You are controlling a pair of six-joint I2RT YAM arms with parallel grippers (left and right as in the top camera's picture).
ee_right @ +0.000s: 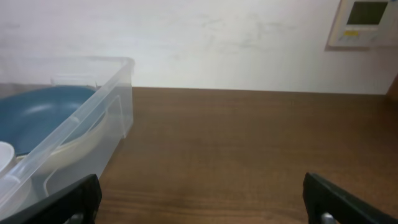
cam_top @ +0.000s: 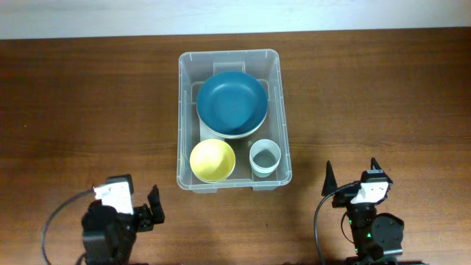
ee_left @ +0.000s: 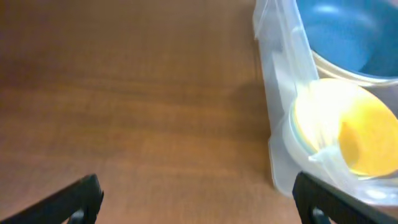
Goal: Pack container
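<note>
Both raised, jaws wide: left gripper (cam_top: 156,206), right gripper (cam_top: 353,175), near the container (cam_top: 228,53).

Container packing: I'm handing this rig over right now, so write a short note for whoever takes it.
Left gripper: open, holding nothing, raised over the table beside the container's left wall.
Right gripper: open, holding nothing, to the container's right and clear of it.
The container stands at mid-table. Inside it are a blue bowl at the far end, nested on a pale bowl, and a yellow bowl and a pale cup side by side at the near end.
Done: these items are packed.
Left: no loose item shows in any view, and no lid either, so packing looks finished.
</note>
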